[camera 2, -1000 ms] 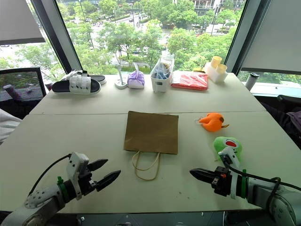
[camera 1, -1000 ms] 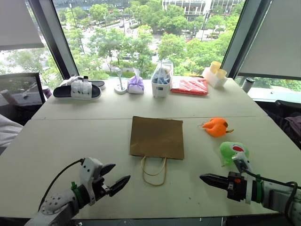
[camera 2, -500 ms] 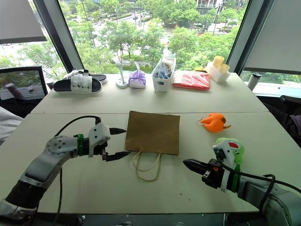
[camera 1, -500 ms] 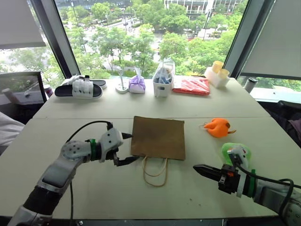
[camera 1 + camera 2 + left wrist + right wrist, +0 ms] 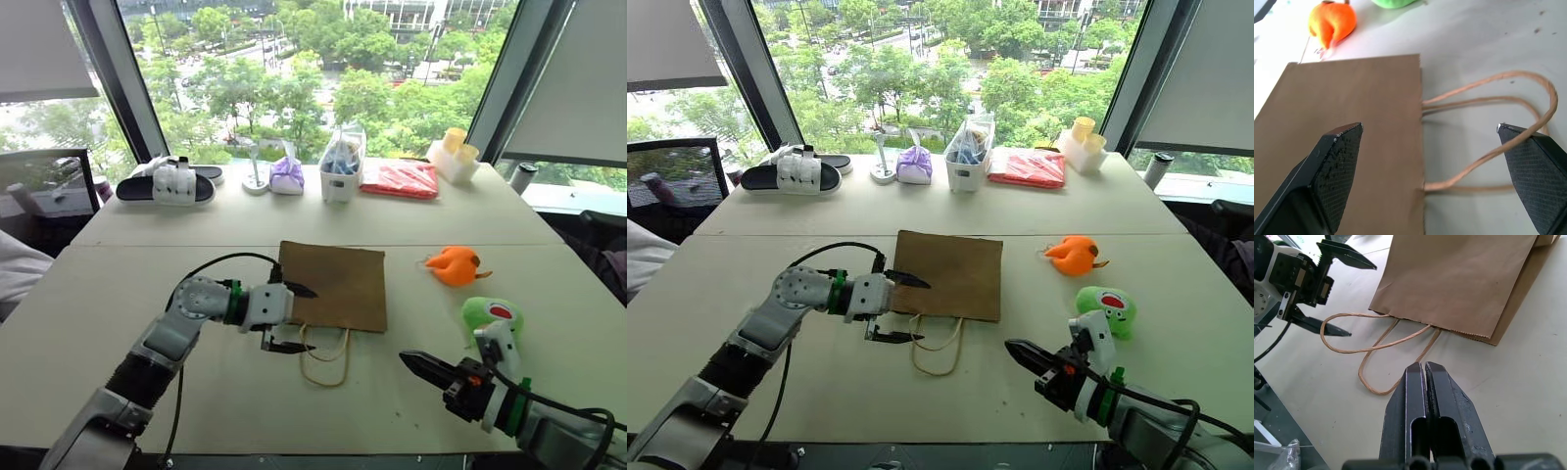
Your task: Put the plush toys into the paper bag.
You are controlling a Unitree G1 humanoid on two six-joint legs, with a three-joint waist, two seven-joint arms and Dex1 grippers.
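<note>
Nearest, at the right front of the smooth off-white table (image 5: 118, 294), the right gripper (image 5: 411, 361) hovers with its two black fingers pressed flat together, holding nothing and pointing left toward the bag's handles. Just behind its wrist lies the green plush toy (image 5: 490, 317), a soft rounded lump with a white eye and red mouth.

Left of centre, the left gripper (image 5: 290, 319) reaches in from the left with its textured black fingers (image 5: 1337, 161) spread wide. One fingertip is poised over the near left corner of the paper bag (image 5: 330, 284); the other is over the twine handles (image 5: 323, 360). Nothing is held between the fingers, and I cannot tell whether either tip touches the paper or the twine.

The bag is plain brown kraft paper, lying flat in the middle of the table with its mouth toward the near edge. Its two thin tan loops trail out on the tabletop. To the right of the bag, and apart from it, sits the orange plush toy (image 5: 452, 265), rounded with a pointed end.

Along the far edge, from left to right, are a black slipper (image 5: 165, 186) with white straps, a purple tied pouch (image 5: 284, 176), a white bin (image 5: 336, 171) stuffed with a clear plastic bag, a flat red plastic packet (image 5: 396, 179) and a white holder (image 5: 449, 157) with yellow cups.
</note>
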